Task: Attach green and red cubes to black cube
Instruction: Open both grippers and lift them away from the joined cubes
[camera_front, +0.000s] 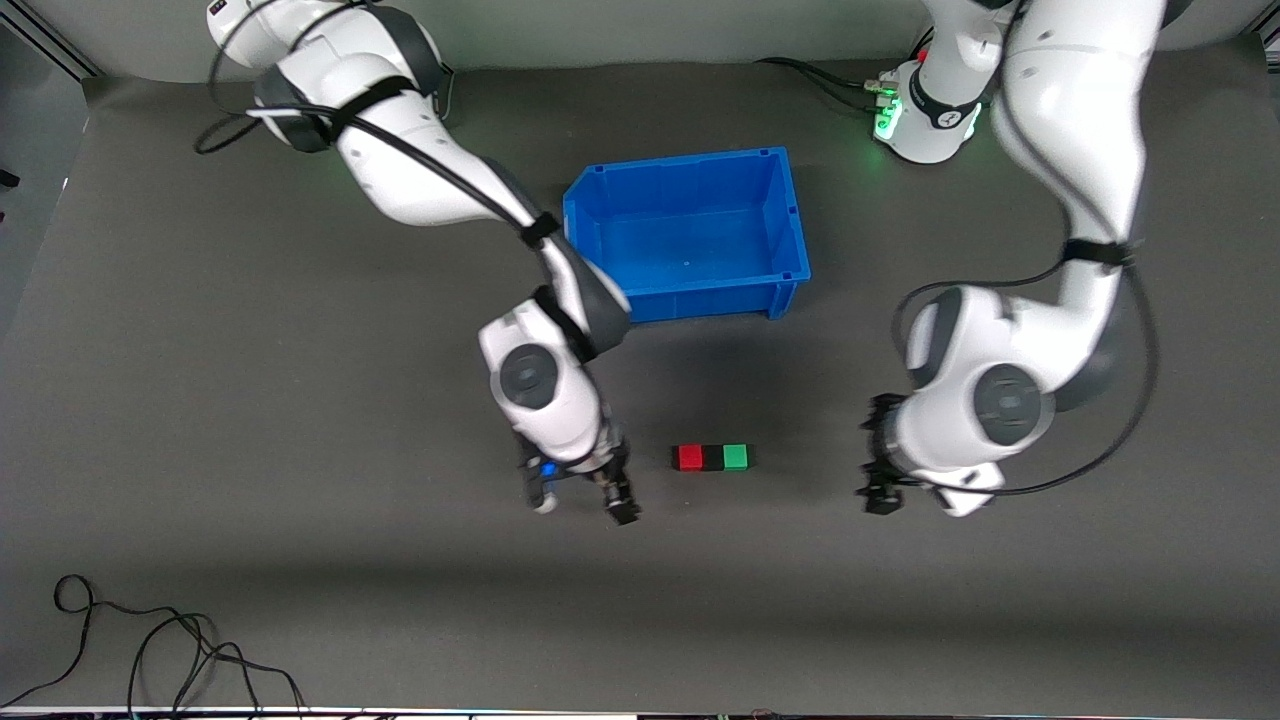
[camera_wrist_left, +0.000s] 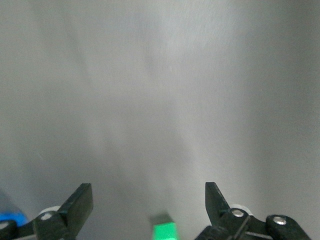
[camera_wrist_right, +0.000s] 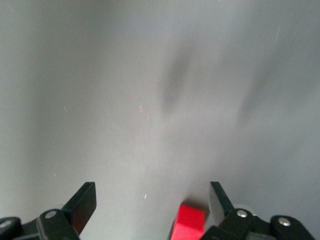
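Observation:
The red cube (camera_front: 689, 457), the black cube (camera_front: 712, 457) and the green cube (camera_front: 736, 457) lie in one touching row on the dark mat, black in the middle. My right gripper (camera_front: 582, 500) is open and empty, low over the mat beside the red end of the row. My left gripper (camera_front: 878, 455) is open and empty beside the green end, a wider gap away. The left wrist view shows the green cube (camera_wrist_left: 165, 231) between my open left gripper (camera_wrist_left: 149, 200). The right wrist view shows the red cube (camera_wrist_right: 190, 222) by one finger of my open right gripper (camera_wrist_right: 152, 200).
A blue bin (camera_front: 700, 300) stands farther from the front camera than the cubes, near the table's middle. Loose black cables (camera_front: 150, 650) lie at the near edge toward the right arm's end.

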